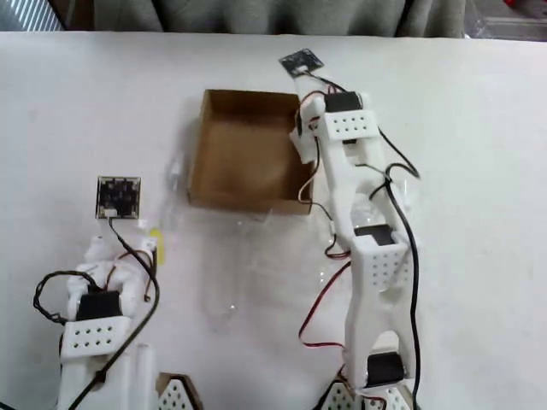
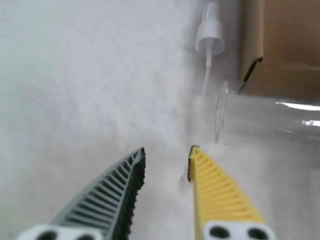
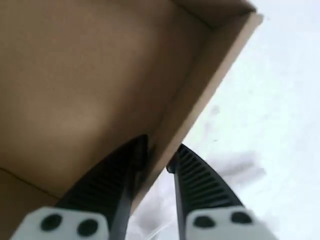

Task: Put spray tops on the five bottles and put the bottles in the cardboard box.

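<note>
So the brown cardboard box [image 1: 244,154] sits open-topped around the middle of the white table [image 1: 479,128], and its floor looks bare from above (no bottles in it yet). The right arm [image 1: 367,256] stretches up the table to the box's right-hand wall. In the right wrist view its black jaws straddle that wall's top edge, one inside the box [image 3: 75,75] and one outside, open with the cardboard between them.

The left arm [image 1: 98,316] is down near the table's front-left, well apart from the box. Its jaws (one grey, one yellow) are spread with only bare table between the tips.

Out past those jaws, a white spray top [image 2: 210,37] with its thin dip tube lies on the table just beside a corner of the box [image 2: 290,45]. A clear plastic bottle [image 2: 260,122] lies on its side along the outside of the box wall, mouth toward the end of the tube. I can't tell if they touch.

Room-wise, there's open table between the left arm's jaws and the spray top, and a wide bare stretch to the right of the right arm. The tight spot is that box corner, with spray top, bottle and cardboard edge crowded together.
</note>
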`<action>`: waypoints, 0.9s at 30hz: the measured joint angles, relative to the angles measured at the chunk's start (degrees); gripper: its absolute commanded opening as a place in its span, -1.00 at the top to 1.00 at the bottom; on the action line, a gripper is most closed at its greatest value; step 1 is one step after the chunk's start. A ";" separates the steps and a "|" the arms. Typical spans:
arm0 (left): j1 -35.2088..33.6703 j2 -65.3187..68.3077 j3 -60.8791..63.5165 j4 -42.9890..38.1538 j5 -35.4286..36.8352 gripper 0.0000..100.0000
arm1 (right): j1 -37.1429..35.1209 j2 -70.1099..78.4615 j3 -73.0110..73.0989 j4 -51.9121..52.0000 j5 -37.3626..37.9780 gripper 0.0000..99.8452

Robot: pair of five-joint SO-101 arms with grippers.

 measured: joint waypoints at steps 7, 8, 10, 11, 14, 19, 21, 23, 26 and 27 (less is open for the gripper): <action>0.00 0.00 0.00 0.00 0.00 0.68 | -0.26 0.00 0.00 -0.44 3.60 0.76; 0.00 0.00 0.00 0.00 0.00 0.68 | -0.35 0.00 0.00 -0.44 3.60 0.68; 0.00 0.00 0.00 0.00 0.00 0.68 | -0.44 0.00 0.00 -0.44 3.60 0.55; 0.00 0.00 0.00 0.00 0.00 0.68 | -0.44 0.00 0.00 -0.09 3.25 0.52; 0.00 0.00 0.00 0.00 0.00 0.68 | -0.44 -0.44 0.00 2.20 1.32 0.57; 0.00 0.00 0.00 0.00 0.00 0.68 | -0.44 -7.65 0.00 9.76 0.62 0.87; 0.00 0.00 0.00 0.00 0.00 0.68 | -0.44 -11.16 0.00 14.42 0.62 0.98; 0.00 0.00 0.00 0.00 0.00 0.68 | -0.44 -14.07 0.00 19.34 0.35 0.95; 0.00 0.00 0.00 0.00 0.00 0.68 | 0.26 -17.58 0.70 23.21 -3.69 0.96; 0.00 0.00 0.00 0.00 0.00 0.68 | 0.97 -18.81 2.02 23.30 -5.27 0.97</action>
